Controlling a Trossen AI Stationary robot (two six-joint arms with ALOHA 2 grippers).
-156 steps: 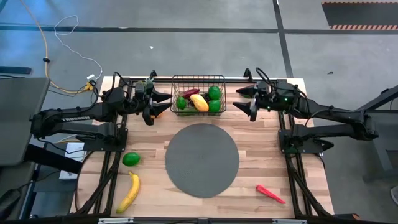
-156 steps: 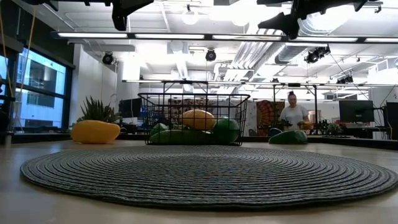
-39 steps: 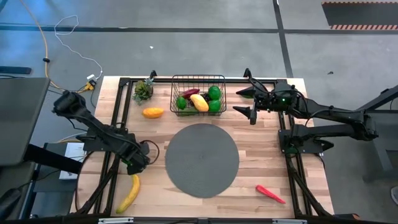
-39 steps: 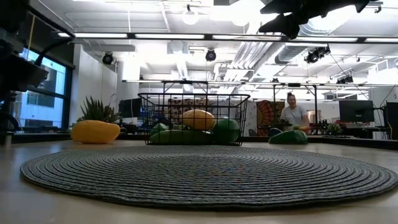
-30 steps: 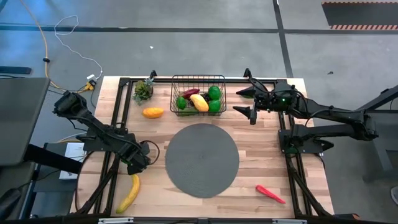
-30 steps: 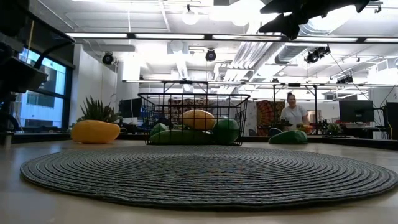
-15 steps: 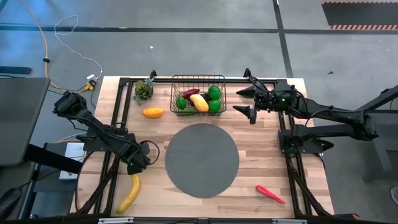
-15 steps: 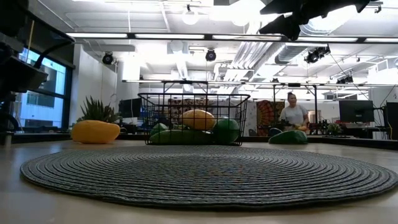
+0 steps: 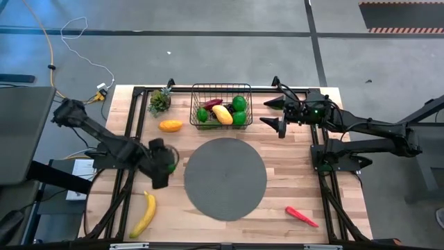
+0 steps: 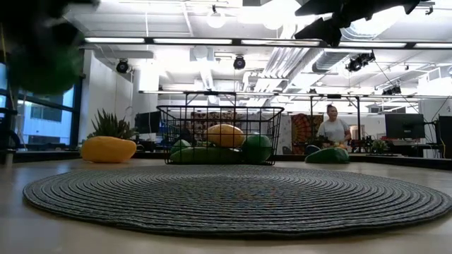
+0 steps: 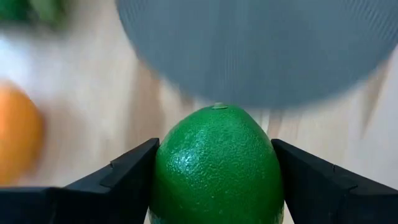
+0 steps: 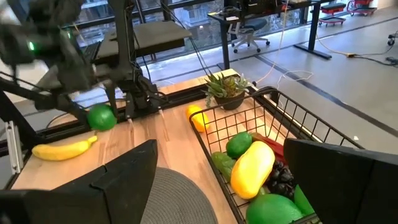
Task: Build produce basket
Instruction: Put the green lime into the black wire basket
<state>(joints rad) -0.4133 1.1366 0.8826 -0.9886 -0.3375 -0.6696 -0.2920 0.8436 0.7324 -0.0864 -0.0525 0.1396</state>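
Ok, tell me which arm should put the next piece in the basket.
Left. The left gripper already holds a lime off the table, so it likely only needs carrying to the basket. The right gripper hangs open and empty beside the basket.

Even, bright overhead light fills the high view; shadows on the table are soft and short. In the low view, ceiling strip lights glare white and a window at the left glows blue. The mat up front is sharp, while a dark and green smear at the top left is motion-blurred. In the left wrist view the lime is crisp with speckled highlights; everything behind it is blurred. The right wrist view is daylit from far windows, its near fingers soft and the far arm smeared.
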